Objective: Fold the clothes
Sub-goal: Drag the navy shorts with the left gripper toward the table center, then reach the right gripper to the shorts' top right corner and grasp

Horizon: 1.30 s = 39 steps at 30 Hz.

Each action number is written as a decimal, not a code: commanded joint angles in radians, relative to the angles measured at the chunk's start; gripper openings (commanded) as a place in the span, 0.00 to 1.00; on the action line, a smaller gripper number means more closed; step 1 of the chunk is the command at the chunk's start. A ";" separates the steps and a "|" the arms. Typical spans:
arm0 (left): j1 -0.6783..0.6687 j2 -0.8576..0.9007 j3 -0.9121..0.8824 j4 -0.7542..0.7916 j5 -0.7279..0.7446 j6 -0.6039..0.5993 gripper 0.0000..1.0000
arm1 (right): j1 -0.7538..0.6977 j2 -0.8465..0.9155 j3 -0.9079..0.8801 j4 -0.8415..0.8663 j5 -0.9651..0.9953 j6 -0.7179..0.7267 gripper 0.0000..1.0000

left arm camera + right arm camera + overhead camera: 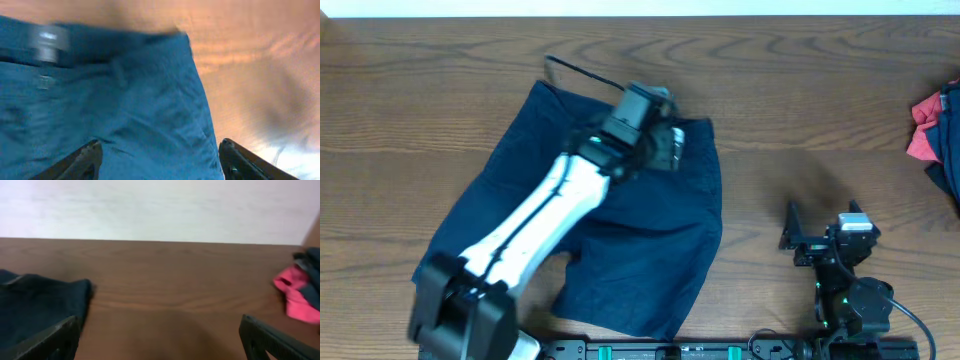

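The clothes [655,235] are dark navy shorts spread on the wooden table, waistband at the far side. My left gripper [655,130] hovers over the waistband area, its arm lying across the garment. In the left wrist view the left gripper [160,146] is open, fingers wide apart above the blue fabric [135,110], with nothing between them; a small label [47,42] shows on the waistband. My right gripper [820,222] hovers open at the near right, off the garment. In the right wrist view the right gripper [160,319] spans bare wood, with the shorts' edge [45,300] to its left.
A pink-red cloth [924,128] with a dark garment [950,150] beside it lies at the table's right edge; the pink cloth [295,294] also shows in the right wrist view. A thin black cord [582,71] runs beyond the waistband. A pale wall [160,205] borders the far edge.
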 commanded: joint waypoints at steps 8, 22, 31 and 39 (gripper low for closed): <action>0.175 -0.088 0.024 -0.177 -0.011 0.016 0.78 | 0.007 0.388 0.317 -0.204 -0.110 -0.011 0.99; 0.296 -0.119 0.024 -0.264 -0.117 0.016 0.77 | 0.053 1.488 1.203 -0.795 -0.371 -0.060 0.99; 0.488 -0.193 0.024 -0.356 -0.113 0.012 0.78 | 0.141 1.786 1.411 -0.970 -0.375 -0.188 0.99; 0.509 -0.217 0.024 -0.394 -0.114 0.015 0.78 | 0.233 2.011 1.658 -0.995 -0.355 -0.192 0.99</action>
